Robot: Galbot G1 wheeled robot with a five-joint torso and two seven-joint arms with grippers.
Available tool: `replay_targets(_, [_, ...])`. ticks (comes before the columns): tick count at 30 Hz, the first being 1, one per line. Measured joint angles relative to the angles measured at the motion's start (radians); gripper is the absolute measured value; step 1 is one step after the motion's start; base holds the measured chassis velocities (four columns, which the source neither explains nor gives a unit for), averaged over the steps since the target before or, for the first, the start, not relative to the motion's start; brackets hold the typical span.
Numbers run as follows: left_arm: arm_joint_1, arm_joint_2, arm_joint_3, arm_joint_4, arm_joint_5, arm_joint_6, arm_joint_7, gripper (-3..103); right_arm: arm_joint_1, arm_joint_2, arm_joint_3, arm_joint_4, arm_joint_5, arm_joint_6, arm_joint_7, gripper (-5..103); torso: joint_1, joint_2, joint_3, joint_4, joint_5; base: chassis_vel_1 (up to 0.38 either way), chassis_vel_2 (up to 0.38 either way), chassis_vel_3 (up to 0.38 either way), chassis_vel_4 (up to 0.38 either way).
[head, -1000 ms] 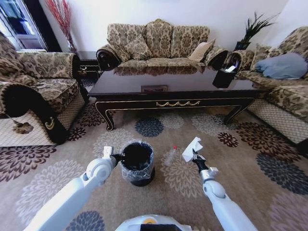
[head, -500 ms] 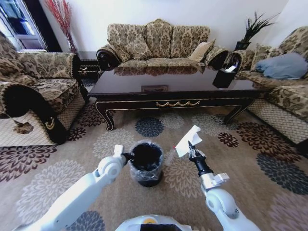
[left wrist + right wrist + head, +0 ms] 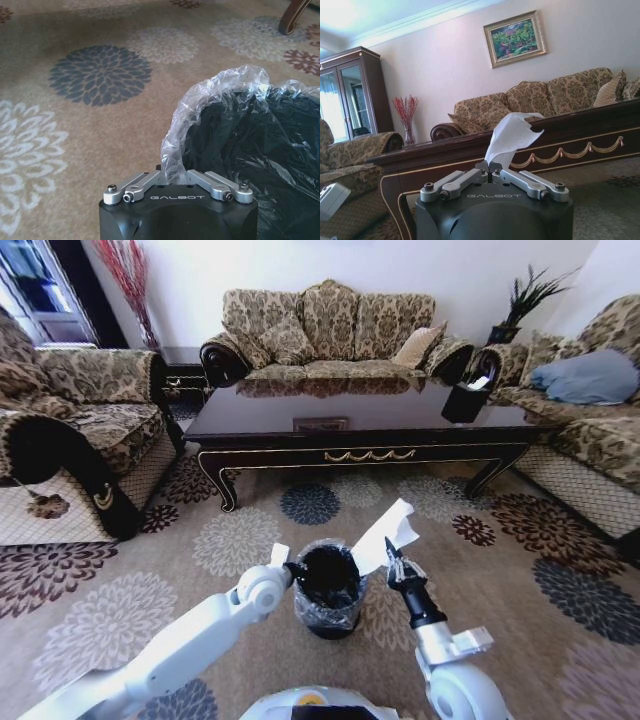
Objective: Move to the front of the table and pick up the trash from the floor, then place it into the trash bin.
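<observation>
The trash bin, a small black pail with a clear liner, stands on the flowered carpet floor in front of the dark coffee table. My left gripper is shut on its rim; the left wrist view shows the gripper pinching the liner edge of the bin. My right gripper is shut on a white crumpled paper, the trash, held just right of the bin's mouth and well above its rim. In the right wrist view the paper sticks up from the gripper.
Patterned sofas stand at the left, back and right. A black tissue holder sits on the table's right end. Open carpet lies to the left and right of the bin.
My left gripper has dragged the bin rightward and nearer to me. My right gripper has brought the paper leftward and upward, up beside the bin's mouth.
</observation>
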Motion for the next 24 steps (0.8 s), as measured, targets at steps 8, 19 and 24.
replay_targets(8, [0.009, 0.006, -0.003, -0.019, -0.011, 0.0, -0.004, 3, -0.029, 0.01, -0.026, -0.043, -0.075, 0.023, -0.038, 8, 0.0, 0.0, 0.0, 0.0002, 0.0001, 0.0, 0.0, 0.0, 0.0])
replay_targets(19, [0.047, 0.019, -0.021, -0.043, 0.006, 0.0, -0.003, 3, -0.044, 0.011, -0.046, -0.055, -0.092, 0.023, -0.048, 51, 0.0, 0.0, 0.0, 0.0, -0.0001, 0.0, 0.0, 0.0, 0.0])
replay_targets(24, [0.048, 0.016, -0.027, -0.035, 0.008, 0.0, -0.003, 3, -0.058, -0.005, -0.019, -0.056, -0.195, 0.032, -0.116, 67, 0.0, 0.0, 0.0, 0.0001, 0.0, 0.0, 0.0, 0.0, 0.0])
